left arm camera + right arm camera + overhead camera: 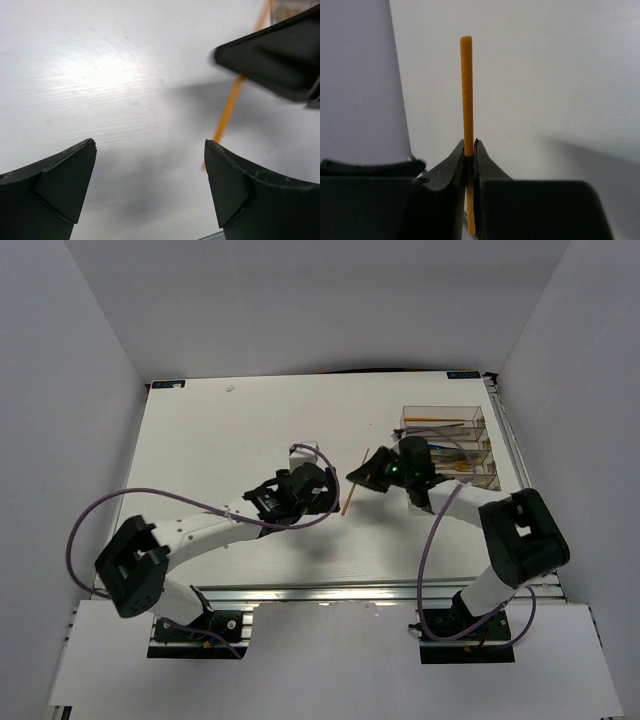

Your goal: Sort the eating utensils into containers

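An orange chopstick (466, 90) stands pinched between the fingertips of my right gripper (470, 145), which is shut on it near its middle. In the top view the orange chopstick (347, 502) slants over the table's middle, with my right gripper (362, 475) above it and my left gripper (330, 502) just to its left. My left gripper (150, 165) is open with nothing between its fingers, and the chopstick (227, 112) runs past its right finger. The containers (445, 408) sit at the far right, a clear tray with several utensils lying in its compartments.
White walls enclose the table on the left, far and right sides. A purple cable (100, 510) loops off the left arm, another (430, 550) hangs from the right arm. An aluminium rail (340, 592) runs along the near edge.
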You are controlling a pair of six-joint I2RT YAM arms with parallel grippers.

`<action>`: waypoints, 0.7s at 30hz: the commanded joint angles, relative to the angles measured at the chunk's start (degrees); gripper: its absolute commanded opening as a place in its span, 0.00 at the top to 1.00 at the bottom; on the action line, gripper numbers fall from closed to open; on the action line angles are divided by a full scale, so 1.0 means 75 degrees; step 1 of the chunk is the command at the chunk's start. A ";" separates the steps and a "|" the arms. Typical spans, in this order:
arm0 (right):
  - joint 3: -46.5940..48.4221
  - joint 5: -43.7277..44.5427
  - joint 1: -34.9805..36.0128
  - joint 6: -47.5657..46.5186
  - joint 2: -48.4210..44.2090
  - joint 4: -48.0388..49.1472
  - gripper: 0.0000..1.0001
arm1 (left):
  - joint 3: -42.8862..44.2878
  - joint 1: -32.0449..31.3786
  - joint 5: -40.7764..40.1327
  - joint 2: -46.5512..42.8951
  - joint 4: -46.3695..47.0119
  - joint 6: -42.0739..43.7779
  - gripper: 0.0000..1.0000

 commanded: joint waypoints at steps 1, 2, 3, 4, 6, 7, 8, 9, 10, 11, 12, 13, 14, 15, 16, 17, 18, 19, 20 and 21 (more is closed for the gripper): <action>0.0828 0.0957 -0.0981 0.0134 -0.0686 -0.1000 1.00 | 0.0753 -0.0018 -0.1687 -0.1460 -0.1946 -0.0021 0.02; 0.0982 0.1133 -0.1194 0.0192 -0.0837 -0.1420 1.00 | 0.0812 -0.0018 -0.2131 -0.1465 -0.1953 0.0049 0.02; 0.1146 0.1680 -0.1416 0.0332 -0.0897 -0.1610 1.00 | 0.0894 -0.0018 -0.2344 -0.1906 -0.2591 0.0235 0.02; 0.1507 0.2057 -0.1790 0.0391 -0.0955 -0.1855 1.00 | 0.0918 -0.0018 -0.2532 -0.2270 -0.3236 0.0330 0.02; 0.1931 0.3608 -0.2097 0.0671 -0.1026 -0.2559 1.00 | 0.0860 -0.0018 -0.2873 -0.2588 -0.3744 0.0645 0.02; 0.2316 0.4037 -0.2377 0.0731 -0.0980 -0.2665 1.00 | 0.0697 -0.0018 -0.2908 -0.2833 -0.4141 0.0752 0.02; 0.2540 0.4482 -0.2484 0.0825 -0.0817 -0.2829 1.00 | 0.0591 -0.0029 -0.2932 -0.2952 -0.4272 0.0857 0.02; 0.2797 0.5148 -0.2612 0.0953 -0.0676 -0.3248 1.00 | 0.0416 -0.0018 -0.2874 -0.3104 -0.4285 0.1102 0.02; 0.3078 0.5375 -0.2857 0.1128 -0.0489 -0.3403 1.00 | -0.0003 -0.0018 -0.2850 -0.3268 -0.4204 0.1197 0.02; 0.3580 0.5563 -0.2964 0.1223 -0.0093 -0.3509 1.00 | -0.0205 -0.0018 -0.2873 -0.3629 -0.4134 0.1221 0.02; 0.3794 0.5773 -0.3070 0.1270 0.0097 -0.3545 1.00 | -0.0334 -0.0018 -0.2850 -0.3830 -0.3901 0.1163 0.02; 0.4005 0.5822 -0.3280 0.1364 0.0307 -0.3522 1.00 | -0.0429 -0.0018 -0.2745 -0.4006 -0.3794 0.1256 0.02; 0.4390 0.5822 -0.3398 0.1399 0.0716 -0.3510 1.00 | -0.0418 -0.0018 -0.2628 -0.4321 -0.3724 0.1314 0.02; 0.4556 0.5927 -0.3422 0.1469 0.0905 -0.3522 1.00 | -0.0418 -0.0018 -0.2592 -0.4475 -0.3642 0.1396 0.02; 0.4709 0.5974 -0.3701 0.1621 0.1093 -0.3464 1.00 | -0.0511 -0.0018 -0.2662 -0.4651 -0.3386 0.1432 0.02; 0.4803 0.5986 -0.3762 0.1646 0.1420 -0.3324 1.00 | -0.0686 -0.0006 -0.2686 -0.4780 -0.3313 0.1479 0.02; 0.4990 0.5986 -0.3809 0.1681 0.1574 -0.3183 1.00 | -0.0699 -0.0006 -0.2686 -0.4920 -0.3359 0.1456 0.02; 0.5096 0.5998 -0.3867 0.1716 0.1749 -0.3078 1.00 | -0.0676 -0.0006 -0.2697 -0.4945 -0.3406 0.1421 0.02; 0.5201 0.6010 -0.3868 0.1716 0.2064 -0.2856 1.00 | -0.0699 -0.0006 -0.2616 -0.4957 -0.3360 0.1432 0.02; 0.5423 0.5963 -0.3879 0.1681 0.2218 -0.2715 1.00 | -0.0711 -0.0006 -0.2499 -0.4945 -0.3232 0.1525 0.02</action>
